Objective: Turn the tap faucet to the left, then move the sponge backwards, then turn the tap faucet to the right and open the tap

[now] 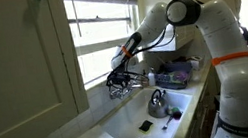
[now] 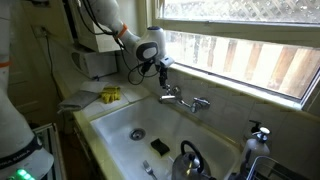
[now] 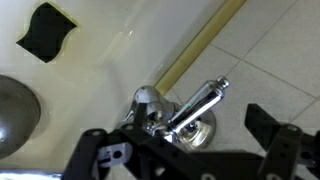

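Faucet (image 3: 192, 108) directly between the wide-spread jaws, chrome lever aslant in wrist view.

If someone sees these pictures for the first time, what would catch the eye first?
The white robot arm reaches over the sink, its open gripper over the chrome tap faucet below the window. Next come the metal kettle and the black sponge inside the sink.

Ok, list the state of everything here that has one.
Gripper: open, fingers spread either side of the tap.
Tap faucet: not gripped; no water visibly running.
Sponge: lying flat on the sink floor, untouched.
Kettle: upright in the sink.
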Controlling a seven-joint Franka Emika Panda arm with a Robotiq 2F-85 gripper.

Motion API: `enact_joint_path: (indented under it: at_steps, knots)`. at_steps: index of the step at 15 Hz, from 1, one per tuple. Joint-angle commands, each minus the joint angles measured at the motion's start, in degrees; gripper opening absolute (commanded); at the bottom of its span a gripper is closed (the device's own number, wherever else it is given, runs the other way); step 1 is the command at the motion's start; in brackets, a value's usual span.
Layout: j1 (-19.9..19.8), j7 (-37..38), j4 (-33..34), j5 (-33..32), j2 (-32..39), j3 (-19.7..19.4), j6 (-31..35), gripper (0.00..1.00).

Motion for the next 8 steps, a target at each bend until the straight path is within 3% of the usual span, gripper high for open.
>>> enact_joint_path:
  at_steps: [1,8]
  knots:
    - [-0.7,-6.2,-0.2,1.1,-0.8,0.4,-4.6,1.00]
    - [0.1,-9.1,0.2,-0.1,-0.8,-0.8,-7.9,1.00]
